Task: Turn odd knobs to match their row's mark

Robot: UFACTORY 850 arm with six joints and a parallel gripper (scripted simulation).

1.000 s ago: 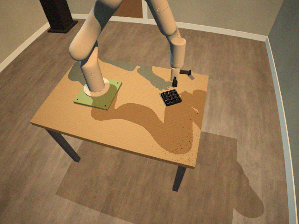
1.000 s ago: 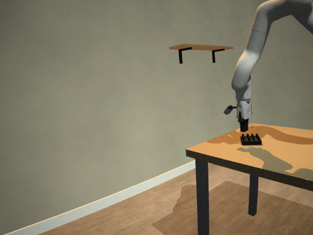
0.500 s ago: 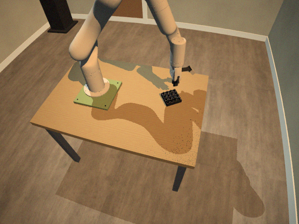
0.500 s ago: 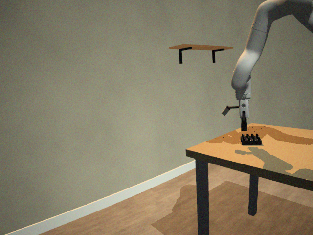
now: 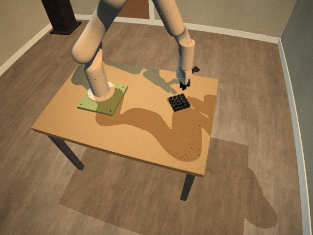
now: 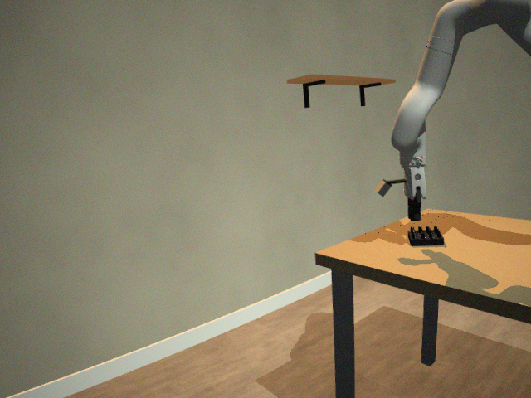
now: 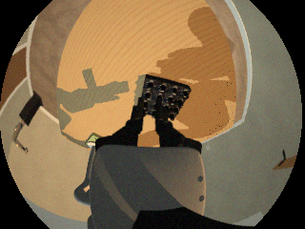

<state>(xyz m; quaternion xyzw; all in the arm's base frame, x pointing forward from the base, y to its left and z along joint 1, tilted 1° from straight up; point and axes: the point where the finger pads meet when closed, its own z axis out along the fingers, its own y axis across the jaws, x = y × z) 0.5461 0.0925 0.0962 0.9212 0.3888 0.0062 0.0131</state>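
I hold the tool (image 5: 184, 86) nearly clenched on nothing, hovering at 12 o'clock above the knob box (image 5: 179, 102) on the surface (image 5: 76, 121), knob progress unreadable from here

Wooden wall shelf (image 6: 340, 80), dark pedestal (image 5: 60, 17), green base plate (image 5: 87, 105).
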